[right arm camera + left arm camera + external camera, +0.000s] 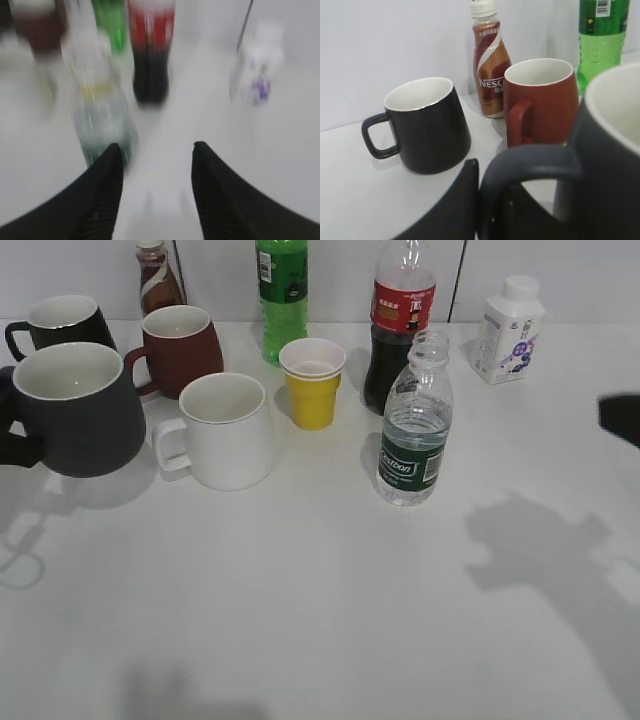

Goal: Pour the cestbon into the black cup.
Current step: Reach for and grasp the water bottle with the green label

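Note:
The cestbon (413, 425), a clear capless bottle with a dark green label, stands upright right of the table's middle. It shows blurred in the right wrist view (100, 115), just ahead of my left finger. My right gripper (156, 149) is open and empty; in the exterior view it is a dark shape at the right edge (622, 418), apart from the bottle. The black cup (75, 410), a large charcoal mug with a white inside, is held up off the table at the far left. My left gripper (492, 200) is shut on its loop handle (530, 160).
A small glossy black mug (60, 325), a reddish-brown mug (180, 345) and a white mug (225, 430) crowd round the black cup. A yellow paper cup (312, 380), a green soda bottle (282, 295), a cola bottle (400, 325), a coffee bottle (155, 275) and a white bottle (508, 330) stand behind.

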Controlling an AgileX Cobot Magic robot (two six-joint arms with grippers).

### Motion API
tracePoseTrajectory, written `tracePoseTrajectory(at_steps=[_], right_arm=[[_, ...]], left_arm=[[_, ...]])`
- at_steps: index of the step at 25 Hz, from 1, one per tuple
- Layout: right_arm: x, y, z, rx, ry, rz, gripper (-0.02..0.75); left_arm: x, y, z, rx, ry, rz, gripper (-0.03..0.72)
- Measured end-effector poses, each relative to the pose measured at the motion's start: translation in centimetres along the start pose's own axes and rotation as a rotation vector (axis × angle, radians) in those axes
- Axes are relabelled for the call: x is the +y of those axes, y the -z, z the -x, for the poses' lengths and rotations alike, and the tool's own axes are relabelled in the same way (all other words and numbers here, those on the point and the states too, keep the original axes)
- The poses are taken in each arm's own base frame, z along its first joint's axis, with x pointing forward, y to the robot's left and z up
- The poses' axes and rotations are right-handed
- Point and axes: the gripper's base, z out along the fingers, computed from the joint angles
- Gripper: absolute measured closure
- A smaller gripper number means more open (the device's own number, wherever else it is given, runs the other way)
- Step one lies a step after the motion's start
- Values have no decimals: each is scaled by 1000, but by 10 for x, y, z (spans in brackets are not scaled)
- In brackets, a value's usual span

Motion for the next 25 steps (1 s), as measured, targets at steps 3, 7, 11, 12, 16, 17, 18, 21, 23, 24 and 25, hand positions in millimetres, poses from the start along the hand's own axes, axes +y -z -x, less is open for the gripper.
tracePoseTrajectory(at_steps=[3, 7, 11, 12, 16, 17, 18, 21, 23, 24, 25], right_arm=[[10, -8, -9, -263, -102, -4, 391], [23, -27, -42, -251, -39, 40, 280], [32, -55, -61, -176, 17, 87, 120], [33, -62, -64, -171, 12, 86, 104], [36, -96, -72, -125, -4, 82, 82], [38, -105, -71, -124, -12, 82, 80], [39, -115, -71, -120, -22, 81, 78], [43, -147, -70, -111, -67, 82, 78], [47, -171, -71, -98, -99, 86, 82], [48, -181, -69, -102, -113, 87, 108], [49, -190, -69, -90, -125, 89, 183]], left_arm=[[0, 0, 0, 0, 0, 0, 645], [0, 0, 0, -2, 0, 0, 645], [0, 0, 1, -3, -1, -1, 645], [0, 0, 1, -4, -1, 0, 645], [0, 0, 1, -4, -2, -3, 645], [0, 0, 1, -6, -3, -3, 645], [0, 1, 2, -9, -6, -6, 645], [-1, 4, 9, -35, -26, -19, 645], [-3, 7, 15, -52, -47, -37, 645], [-5, 8, 17, -48, -54, -50, 645], [-6, 10, 18, -36, -47, -61, 645]])
